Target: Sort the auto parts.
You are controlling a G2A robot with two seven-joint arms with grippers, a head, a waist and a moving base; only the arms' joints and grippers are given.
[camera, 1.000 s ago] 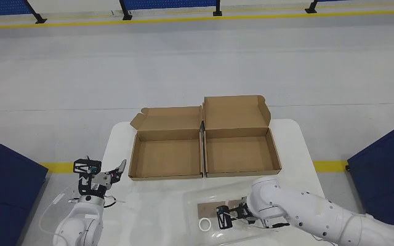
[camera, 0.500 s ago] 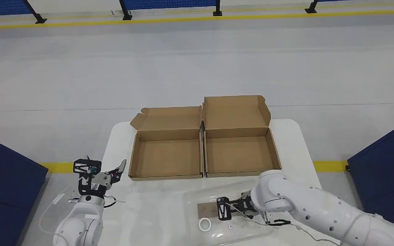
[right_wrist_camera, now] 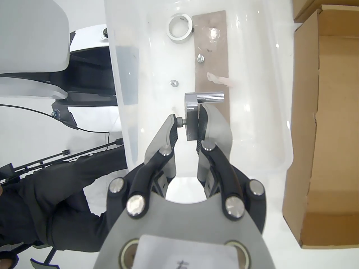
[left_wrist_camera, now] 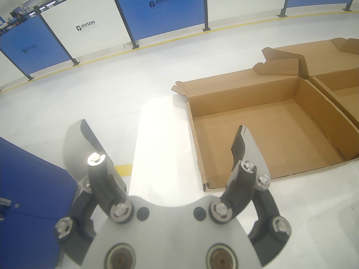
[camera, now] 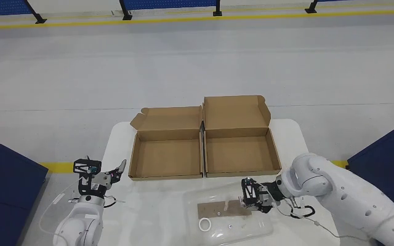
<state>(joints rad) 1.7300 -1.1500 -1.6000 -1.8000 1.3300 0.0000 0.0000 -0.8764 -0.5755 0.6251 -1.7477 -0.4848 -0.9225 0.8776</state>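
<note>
Right wrist view: your right pincer (right_wrist_camera: 186,124) pinches a metal part (right_wrist_camera: 192,107) over the bin (right_wrist_camera: 112,57), toward 5 o'clock on the tabletop (camera: 154,197). One side bears only on a thin stud, so you risk the part twisting loose. Left pincer (left_wrist_camera: 162,132) is spread and empty. Panels (left_wrist_camera: 157,4) carry print, not recorded.

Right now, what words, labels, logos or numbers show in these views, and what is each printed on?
White partition panels: a brand logo, not read off here; the line beneath is too small to read.
Blue partition panels: the same logo.
Paper label behind the right gripper, shut on a metal part: cut off, unreadable.
Cardboard boxes: no print.
</note>
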